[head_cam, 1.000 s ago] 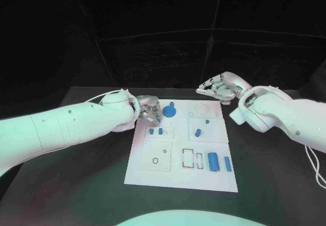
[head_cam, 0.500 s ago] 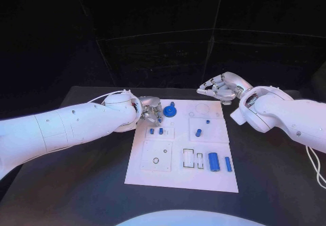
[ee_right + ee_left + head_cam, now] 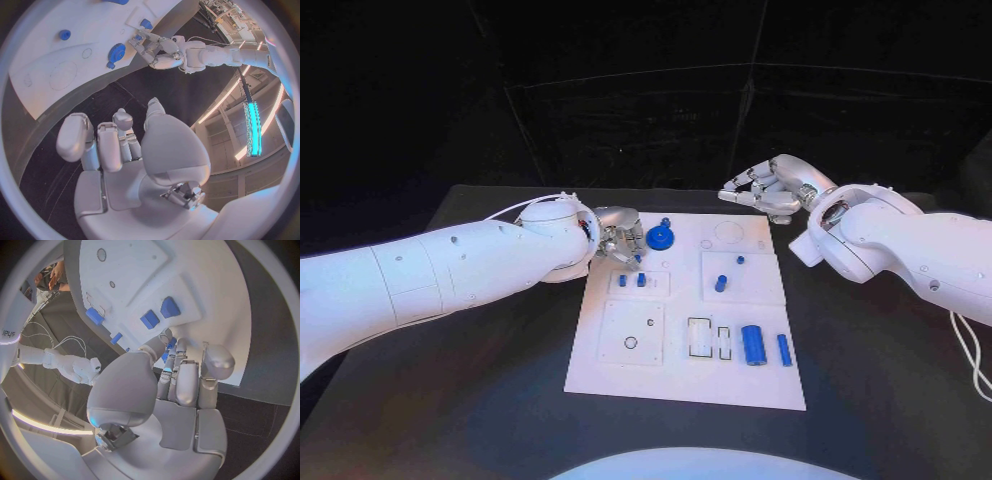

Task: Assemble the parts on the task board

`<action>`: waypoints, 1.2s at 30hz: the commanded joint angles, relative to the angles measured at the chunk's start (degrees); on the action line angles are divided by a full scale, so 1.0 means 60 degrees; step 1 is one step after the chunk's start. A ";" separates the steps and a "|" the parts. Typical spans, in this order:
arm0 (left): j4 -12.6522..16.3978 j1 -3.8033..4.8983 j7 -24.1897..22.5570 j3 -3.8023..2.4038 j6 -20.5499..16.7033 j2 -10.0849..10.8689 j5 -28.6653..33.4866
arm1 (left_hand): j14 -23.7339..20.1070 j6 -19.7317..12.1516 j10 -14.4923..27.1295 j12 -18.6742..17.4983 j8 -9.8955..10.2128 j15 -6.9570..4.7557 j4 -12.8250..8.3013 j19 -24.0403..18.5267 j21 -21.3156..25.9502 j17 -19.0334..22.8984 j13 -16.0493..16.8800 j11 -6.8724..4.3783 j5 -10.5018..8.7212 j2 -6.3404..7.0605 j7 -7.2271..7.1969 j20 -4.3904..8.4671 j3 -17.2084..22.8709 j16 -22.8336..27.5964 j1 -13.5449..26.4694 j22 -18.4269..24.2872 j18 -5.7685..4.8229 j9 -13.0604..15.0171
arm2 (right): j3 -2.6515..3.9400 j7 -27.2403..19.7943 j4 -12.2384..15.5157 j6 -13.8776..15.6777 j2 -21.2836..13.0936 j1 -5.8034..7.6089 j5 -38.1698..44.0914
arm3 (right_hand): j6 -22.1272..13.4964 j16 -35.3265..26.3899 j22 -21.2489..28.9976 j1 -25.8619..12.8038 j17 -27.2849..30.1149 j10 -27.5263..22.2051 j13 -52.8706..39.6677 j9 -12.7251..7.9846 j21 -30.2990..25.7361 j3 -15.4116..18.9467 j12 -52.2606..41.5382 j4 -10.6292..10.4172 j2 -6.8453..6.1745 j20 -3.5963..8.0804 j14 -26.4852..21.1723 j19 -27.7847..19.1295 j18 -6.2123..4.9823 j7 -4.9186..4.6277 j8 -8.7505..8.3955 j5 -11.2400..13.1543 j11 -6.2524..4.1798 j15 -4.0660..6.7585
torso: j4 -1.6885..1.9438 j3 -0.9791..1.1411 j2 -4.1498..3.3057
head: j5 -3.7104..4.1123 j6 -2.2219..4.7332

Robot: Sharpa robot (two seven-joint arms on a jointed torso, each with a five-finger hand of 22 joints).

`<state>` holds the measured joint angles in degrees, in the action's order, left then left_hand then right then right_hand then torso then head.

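Observation:
The white task board (image 3: 678, 375) lies mid-table. My left hand (image 3: 620, 243) hovers over its far left corner, just left of the blue gear (image 3: 659, 237). Its fingers are curled together and pinch a small blue part (image 3: 170, 344) whose tip shows under the hand (image 3: 636, 258). Two small blue blocks (image 3: 630, 280) stand in the board just in front of that hand, seen closer as the pair (image 3: 159, 313). My right hand (image 3: 769, 188) hangs beyond the board's far right corner, fingers apart, holding nothing (image 3: 119, 145). The gear (image 3: 116, 52) and my left hand (image 3: 150, 47) also appear from the right wrist.
On the board's right half stand a blue peg (image 3: 720, 283) and a smaller one (image 3: 740, 259). A blue cylinder (image 3: 754, 343) and a blue bar (image 3: 783, 348) lie near the front right. Black table surrounds the board.
My left hand has barely shifted over the board's far left corner. The right hand stays where it was.

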<state>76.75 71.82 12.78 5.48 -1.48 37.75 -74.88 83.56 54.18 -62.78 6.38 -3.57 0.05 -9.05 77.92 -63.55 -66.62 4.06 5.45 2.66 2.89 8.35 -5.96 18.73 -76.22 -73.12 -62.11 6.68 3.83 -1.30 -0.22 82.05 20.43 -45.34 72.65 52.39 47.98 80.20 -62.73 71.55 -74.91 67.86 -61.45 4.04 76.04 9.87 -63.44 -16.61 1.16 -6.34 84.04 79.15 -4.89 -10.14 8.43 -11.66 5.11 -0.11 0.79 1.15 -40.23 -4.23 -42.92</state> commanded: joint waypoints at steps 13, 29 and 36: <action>0.0023 -0.0042 0.0342 0.0026 -0.0489 0.0198 0.0013 | -0.0026 -0.0386 0.0416 -0.0084 -0.0033 0.0130 0.0211 -0.0151 0.0381 0.0108 -0.0009 0.0064 0.0005 0.0230 -0.0083 -0.0090 -0.0386 0.0059 0.0112 0.0348 0.0047 -0.0008 | 0.0004 0.0050 0.0000 -0.0182 -0.0077 0.0016 -0.0021 | 0.0048 -0.0123 0.0228 0.0169 -0.0166 -0.0601 0.0619 0.0017 -0.0172 0.0126 0.0597 0.0042 0.0146 0.0022 0.0383 -0.0173 -0.0104 0.0035 0.0139 -0.0058 -0.0024 -0.0028 | 0.0011 -0.0005 -0.0006 | 0.0017 0.0022; 0.0323 -0.0007 -0.0533 0.0007 -0.1387 0.1105 0.1246 | -0.0058 0.0049 0.0233 0.0156 -0.0269 0.0105 0.0213 -0.0189 0.0551 0.0214 0.0087 0.0019 0.0011 0.0045 0.0025 -0.0088 -0.0421 0.0094 -0.0195 0.0495 0.0086 0.0080 | 0.0002 0.0703 -0.0255 -0.0990 -0.0300 0.0013 0.1747 | 0.0737 -0.1319 0.1790 0.2961 0.1054 -0.1963 0.5526 -0.0003 -0.1281 -0.0064 0.5871 0.0872 0.0338 0.0131 0.0053 -0.0651 -0.0347 0.0111 0.0525 -0.0346 -0.0071 0.0049 | 0.0006 -0.0012 -0.0002 | 0.0089 0.0074; 0.0452 0.0005 -0.3138 0.0013 -0.3493 0.1606 0.5350 | -0.0649 0.0861 -0.0346 0.0526 -0.0636 0.0057 0.0052 -0.0886 0.1836 0.1426 0.0194 -0.0039 0.0016 -0.0114 0.0116 -0.0033 0.0081 0.0928 -0.0529 0.1692 0.0339 0.0179 | 0.0000 0.1060 0.0024 -0.1058 -0.0534 -0.0146 0.3982 | 0.1285 -0.1364 0.1768 0.3659 0.1069 -0.1334 0.6938 -0.0036 -0.1311 -0.0395 0.7079 0.0989 0.0250 0.0137 0.0120 -0.0556 -0.0335 0.0229 0.0342 -0.0222 -0.0137 0.0081 | -0.0010 -0.0007 0.0015 | 0.0466 0.0171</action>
<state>79.14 71.73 4.15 5.60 -14.41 47.32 -58.75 80.09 59.10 -64.62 9.31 -7.16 0.38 -8.75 73.14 -53.50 -58.86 5.23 5.12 2.67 2.26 9.01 -6.16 18.97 -71.26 -75.90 -52.83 8.01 4.94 -1.31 4.27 81.76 15.46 -48.51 71.76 67.06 55.25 72.02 -51.98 93.05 -68.41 59.41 -20.33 3.84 68.24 7.79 -21.36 -10.64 2.73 -5.63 84.04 75.55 -5.80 -8.64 10.84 -13.19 4.19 -0.10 0.81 1.10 -40.18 -2.07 -42.07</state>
